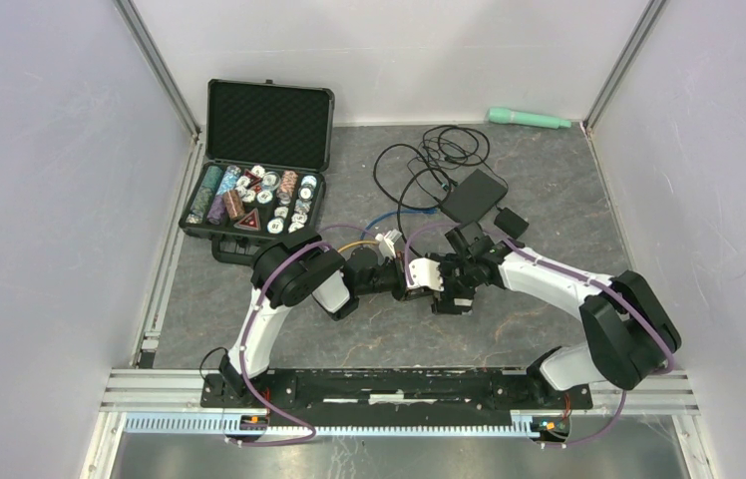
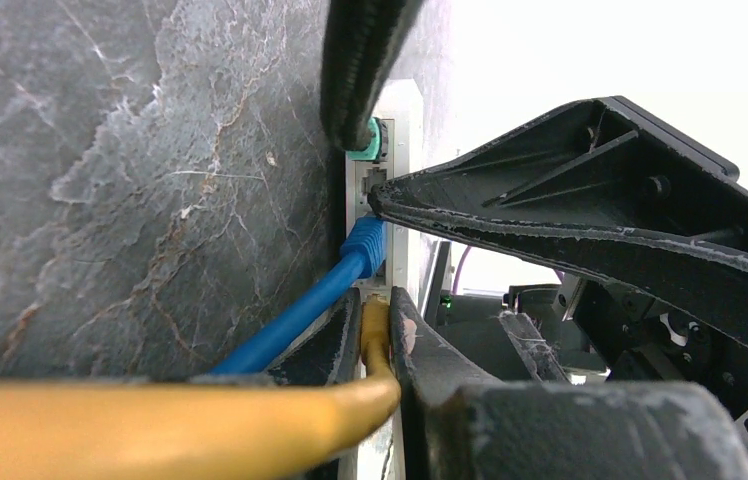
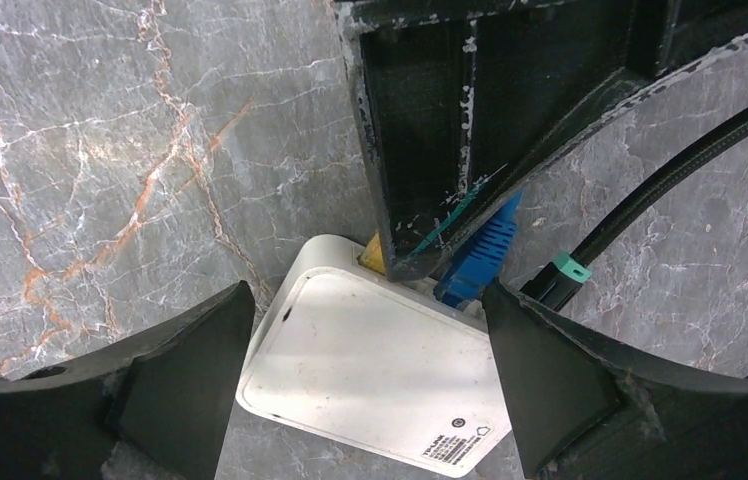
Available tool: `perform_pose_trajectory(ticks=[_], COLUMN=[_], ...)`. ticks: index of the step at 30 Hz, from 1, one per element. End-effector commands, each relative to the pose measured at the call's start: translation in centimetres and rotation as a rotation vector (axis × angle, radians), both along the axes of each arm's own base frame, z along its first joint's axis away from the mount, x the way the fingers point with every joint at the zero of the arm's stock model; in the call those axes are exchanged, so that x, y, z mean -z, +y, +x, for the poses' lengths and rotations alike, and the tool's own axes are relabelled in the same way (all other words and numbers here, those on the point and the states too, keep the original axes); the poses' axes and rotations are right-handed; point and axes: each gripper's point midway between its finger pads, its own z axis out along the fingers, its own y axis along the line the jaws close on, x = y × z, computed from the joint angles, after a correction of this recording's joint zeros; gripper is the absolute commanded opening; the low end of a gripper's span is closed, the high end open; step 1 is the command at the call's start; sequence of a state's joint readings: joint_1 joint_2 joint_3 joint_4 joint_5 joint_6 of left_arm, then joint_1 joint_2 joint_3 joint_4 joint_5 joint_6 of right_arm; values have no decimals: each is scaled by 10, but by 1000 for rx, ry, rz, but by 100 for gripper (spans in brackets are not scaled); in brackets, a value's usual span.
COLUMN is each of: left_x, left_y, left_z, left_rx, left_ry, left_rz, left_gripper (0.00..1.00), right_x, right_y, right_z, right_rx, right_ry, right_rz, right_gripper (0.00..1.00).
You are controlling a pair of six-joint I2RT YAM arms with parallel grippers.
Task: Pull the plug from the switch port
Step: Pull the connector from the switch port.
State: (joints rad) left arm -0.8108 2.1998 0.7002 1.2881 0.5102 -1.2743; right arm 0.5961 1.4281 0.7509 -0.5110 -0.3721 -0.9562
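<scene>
Jaws of left end effector (image 2: pixel 375 302) clamp yellow plug (image 2: pixel 376 345).

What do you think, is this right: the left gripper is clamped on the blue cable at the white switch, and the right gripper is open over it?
Not quite. The left wrist view shows the left gripper shut on the yellow cable, not the blue cable beside it. The right gripper is indeed open over the white switch.
</scene>
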Motion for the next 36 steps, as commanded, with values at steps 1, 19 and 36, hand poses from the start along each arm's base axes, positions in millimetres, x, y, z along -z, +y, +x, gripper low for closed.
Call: perform_pose_trajectory(ticks=[1,19,36], left_x=[-15,-37,-18], left_y=[-1,6,14], left_z=[7,17,15], left_rx=[16,-14,-16], left_ry=[-93,-117,-168], left_rz=[-33,-129,-22], left_gripper=[2,2,2], right_x=[-3,5,-19], right_y=[0,-15,5], right_z=[0,4,7], right_rx=[-30,28,63], right_ry=[-7,-104,-87], right_rz=[-12,-29,114], right_gripper=[90,57,57])
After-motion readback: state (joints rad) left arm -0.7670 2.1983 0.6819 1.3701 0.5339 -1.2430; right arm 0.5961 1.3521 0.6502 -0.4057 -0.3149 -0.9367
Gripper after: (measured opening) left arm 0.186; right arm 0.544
